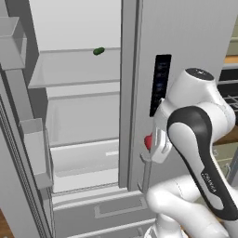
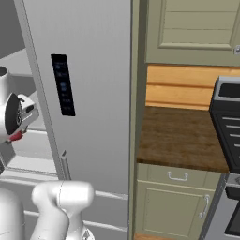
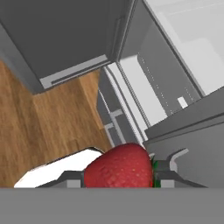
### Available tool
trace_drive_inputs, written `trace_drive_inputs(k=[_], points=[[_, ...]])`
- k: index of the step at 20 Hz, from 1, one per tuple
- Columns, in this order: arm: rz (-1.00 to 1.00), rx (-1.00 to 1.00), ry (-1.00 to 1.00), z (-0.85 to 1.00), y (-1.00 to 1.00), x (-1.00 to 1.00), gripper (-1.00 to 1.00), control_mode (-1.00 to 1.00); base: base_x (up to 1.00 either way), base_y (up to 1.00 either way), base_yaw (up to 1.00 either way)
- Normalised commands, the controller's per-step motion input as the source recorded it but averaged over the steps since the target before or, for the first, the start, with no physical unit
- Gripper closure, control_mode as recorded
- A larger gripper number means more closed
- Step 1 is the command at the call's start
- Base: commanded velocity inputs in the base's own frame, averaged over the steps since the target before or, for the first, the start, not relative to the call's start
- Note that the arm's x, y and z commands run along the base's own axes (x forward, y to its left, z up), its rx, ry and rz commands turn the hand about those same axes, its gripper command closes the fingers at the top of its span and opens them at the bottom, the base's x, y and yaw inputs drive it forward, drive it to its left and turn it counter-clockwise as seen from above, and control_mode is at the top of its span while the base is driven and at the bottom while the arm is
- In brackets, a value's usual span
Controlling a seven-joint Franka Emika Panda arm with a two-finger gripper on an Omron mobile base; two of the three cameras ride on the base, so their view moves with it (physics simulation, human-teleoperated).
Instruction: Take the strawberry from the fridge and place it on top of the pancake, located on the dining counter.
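In front of the fridge (image 1: 195, 42), just beside its black control panel (image 1: 160, 83), the gripper (image 3: 118, 179) holds the strawberry (image 3: 119, 167) pinched between its two fingers. In the hand view the red fruit fills the gap between the dark fingertips (image 3: 164, 176), which press in on it from both sides, with a sliver of green at its right end. From the left base view the strawberry (image 1: 148, 141) shows as a small red spot at the gripper (image 1: 151, 145), close to the closed grey door and below the bottom of the control panel. In the right base view a bit of red (image 2: 15, 136) peeks out under the white wrist.

The fridge's left door stands open, baring white shelves and lower drawers. A small dark green oblong item (image 1: 98, 51) lies on the upper shelf, well apart from the gripper. The robot's own bent arm crosses the lower right of the left base view. To the right of the fridge, a brown wooden countertop (image 2: 180, 136) sits on sage-green cabinets (image 2: 171, 199), with a dark stove (image 2: 229, 122) at its far edge. Wood flooring (image 3: 48, 127) lies below the hand.
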Motion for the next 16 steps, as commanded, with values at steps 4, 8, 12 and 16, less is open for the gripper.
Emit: trace_drive_inputs(k=[4, 8, 12, 16], points=[[0.0, 0.0, 0.02, 0.0, 0.0, -0.09, 1.0, 1.0, -0.23, 0.0, 0.0], [0.0, 0.0, 0.0, 0.0, 0.0, 0.0, 1.0, 1.0, -1.0, -0.46, 0.05], [0.0, 0.0, 0.0, 0.0, 0.0, 0.0, 1.0, 1.0, -0.54, -0.71, 0.38], [0.0, 0.0, 0.0, 0.0, 0.0, 0.0, 1.0, 1.0, -0.31, -0.27, 0.69]])
